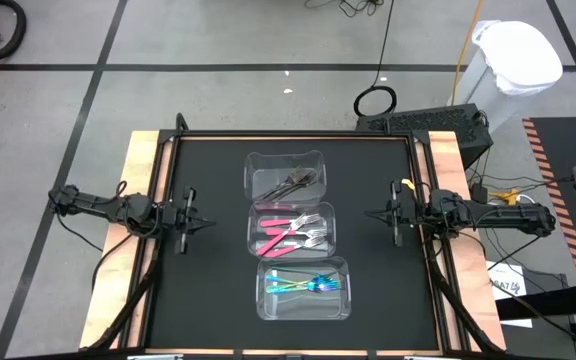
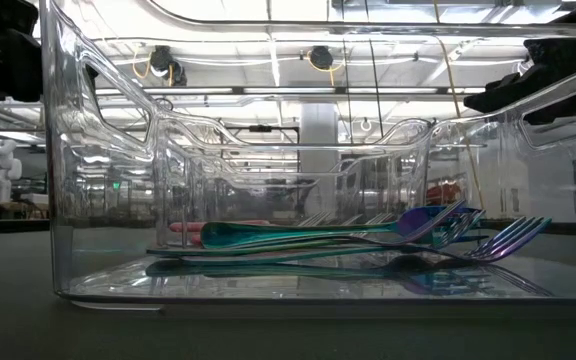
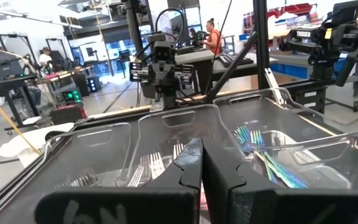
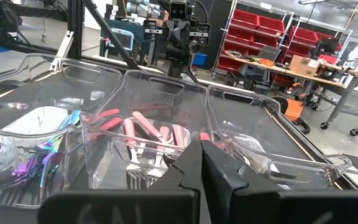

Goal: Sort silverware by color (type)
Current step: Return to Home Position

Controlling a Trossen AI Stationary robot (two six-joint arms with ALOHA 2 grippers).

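The left gripper [image 1: 190,221] hovers empty over its own side of the black table [image 1: 208,310]. Its two dark fingers [image 3: 185,171] are pressed together with nothing between them. Facing it from the opposite side, the right gripper [image 1: 396,213] hangs the same way, its fingers [image 4: 219,168] closed on nothing. Straight ahead of both, midway between them and well apart from either, sits the middle clear bin [image 1: 254,246], which holds the pink-handled forks [image 1: 290,233] in a loose bunch. Right against it, toward the back of the table, stands the far clear bin [image 1: 251,162] with the dark grey forks [image 1: 300,181]. Against its other side, toward the front edge, stands the near clear bin [image 1: 262,306] with the blue forks [image 1: 310,285], whose iridescent tines point toward the right gripper's side. Every fork I can see lies in a bin with others of its colour.
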